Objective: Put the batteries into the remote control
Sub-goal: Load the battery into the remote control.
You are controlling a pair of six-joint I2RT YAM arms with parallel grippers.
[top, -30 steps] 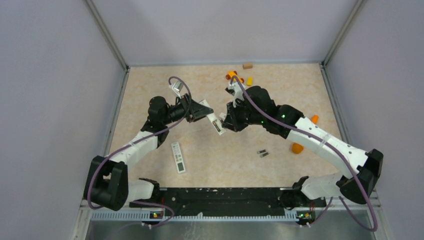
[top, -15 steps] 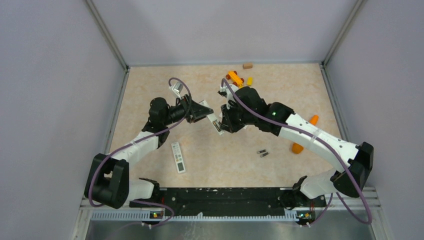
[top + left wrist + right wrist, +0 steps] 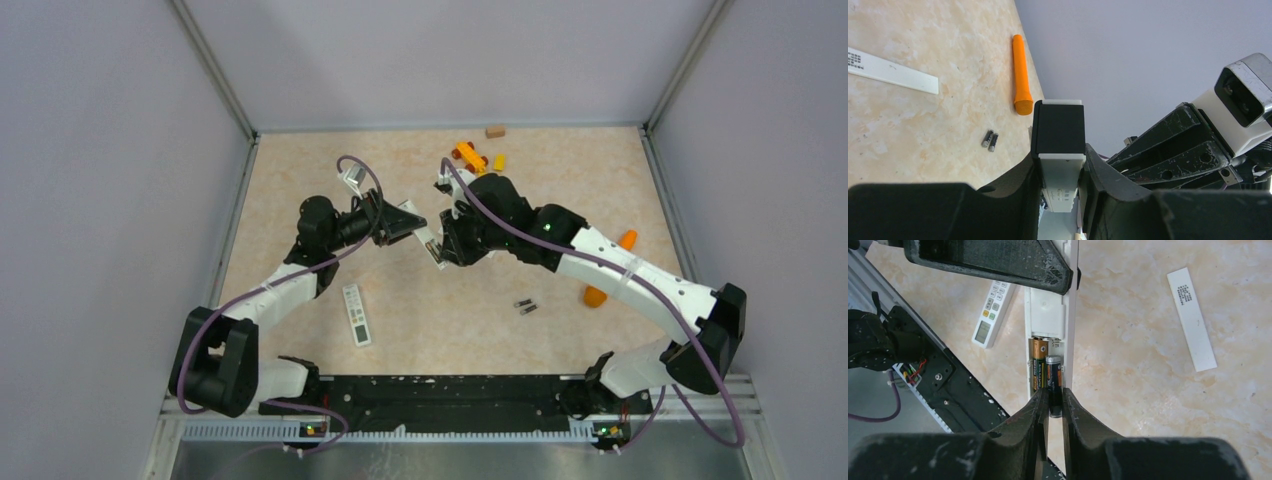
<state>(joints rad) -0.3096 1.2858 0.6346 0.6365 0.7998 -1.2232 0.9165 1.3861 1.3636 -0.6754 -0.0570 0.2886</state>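
My left gripper [image 3: 414, 226] [image 3: 1061, 159] is shut on the long white remote control [image 3: 433, 248] [image 3: 1063, 172], holding it above the table. In the right wrist view its battery bay [image 3: 1047, 367] lies open, with one gold-and-black battery [image 3: 1037, 365] seated in it. A second, black battery [image 3: 1053, 382] sits partly in the bay beside it, with my right gripper [image 3: 1054, 396] [image 3: 448, 244] shut on its near end. Two more batteries [image 3: 525, 305] [image 3: 990, 140] lie together on the table. The thin white back cover [image 3: 1192, 320] [image 3: 895, 75] lies flat on the table.
Another white remote with a screen and buttons [image 3: 356, 315] [image 3: 992, 315] lies on the table near the left arm. Orange toys [image 3: 595, 296] [image 3: 1020, 75] and small blocks [image 3: 470, 154] sit at the right and back. The black base rail [image 3: 440, 390] runs along the near edge.
My right arm has shifted a little left, its gripper staying at the end of the held remote. The left arm and the remote have stayed put.
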